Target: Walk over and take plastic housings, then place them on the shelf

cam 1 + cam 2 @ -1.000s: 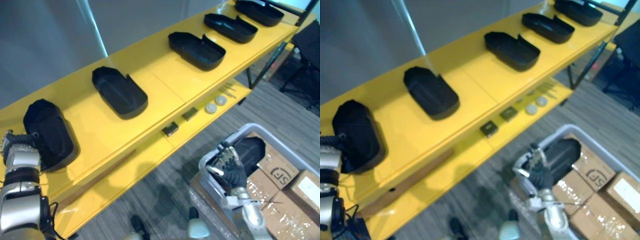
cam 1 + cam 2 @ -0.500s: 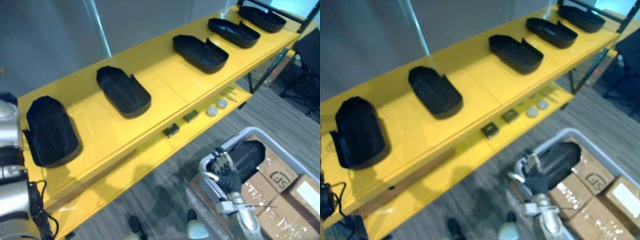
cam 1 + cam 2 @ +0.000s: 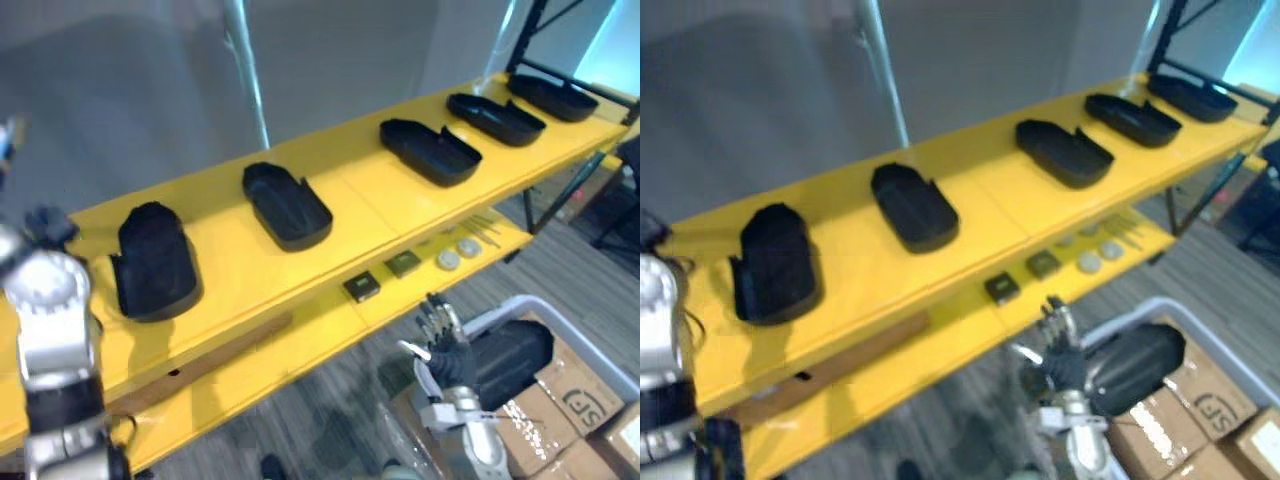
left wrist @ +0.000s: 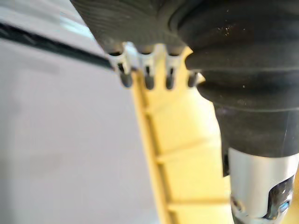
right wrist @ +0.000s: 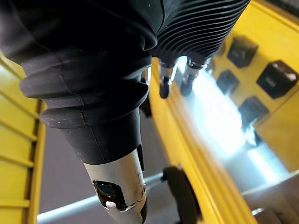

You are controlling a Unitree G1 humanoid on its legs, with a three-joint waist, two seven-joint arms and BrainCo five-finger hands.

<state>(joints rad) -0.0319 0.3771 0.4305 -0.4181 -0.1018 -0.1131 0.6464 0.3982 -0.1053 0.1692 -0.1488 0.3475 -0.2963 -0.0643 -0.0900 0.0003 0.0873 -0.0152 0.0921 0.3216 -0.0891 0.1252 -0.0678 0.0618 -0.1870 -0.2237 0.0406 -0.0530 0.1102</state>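
Black housings [image 3: 288, 205] stand in a row of five on the yellow shelf [image 3: 225, 265].
A sixth housing [image 3: 512, 355] lies in the grey bin [image 3: 520, 300]. The right hand [image 3: 443, 345] is just beside it, fingers loosely straight and empty; the left hand [image 4: 148, 70] is near the shelf's edge, fingers extended, holding nothing.

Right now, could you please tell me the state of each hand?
Left hand: open, holding nothing.
Right hand: open, holding nothing.
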